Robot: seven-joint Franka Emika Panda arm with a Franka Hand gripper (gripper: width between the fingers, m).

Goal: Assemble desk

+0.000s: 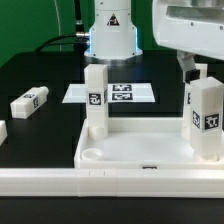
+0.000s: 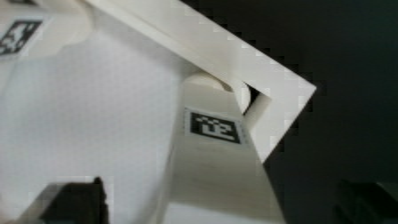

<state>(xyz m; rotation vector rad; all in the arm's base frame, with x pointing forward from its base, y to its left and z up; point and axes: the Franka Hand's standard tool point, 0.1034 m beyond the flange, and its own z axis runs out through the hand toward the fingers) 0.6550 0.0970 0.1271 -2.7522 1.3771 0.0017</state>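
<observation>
The white desk tabletop (image 1: 140, 150) lies tray-side up at the front of the black table. One white block leg (image 1: 95, 100) stands upright in its back corner on the exterior view's left. A second tagged leg (image 1: 207, 120) stands upright at the corner on the exterior view's right. My gripper (image 1: 193, 68) hangs just above that leg. In the wrist view the gripper (image 2: 217, 205) straddles this leg (image 2: 222, 150). Its dark fingers (image 2: 71, 205) stand apart from the leg's sides, open. The leg's foot meets the tabletop (image 2: 89, 110) at the corner.
A loose tagged leg (image 1: 30, 102) lies on the table at the exterior view's left, and another white part (image 1: 2, 130) shows at the edge. The marker board (image 1: 115, 94) lies behind the tabletop, in front of the robot base (image 1: 110, 35).
</observation>
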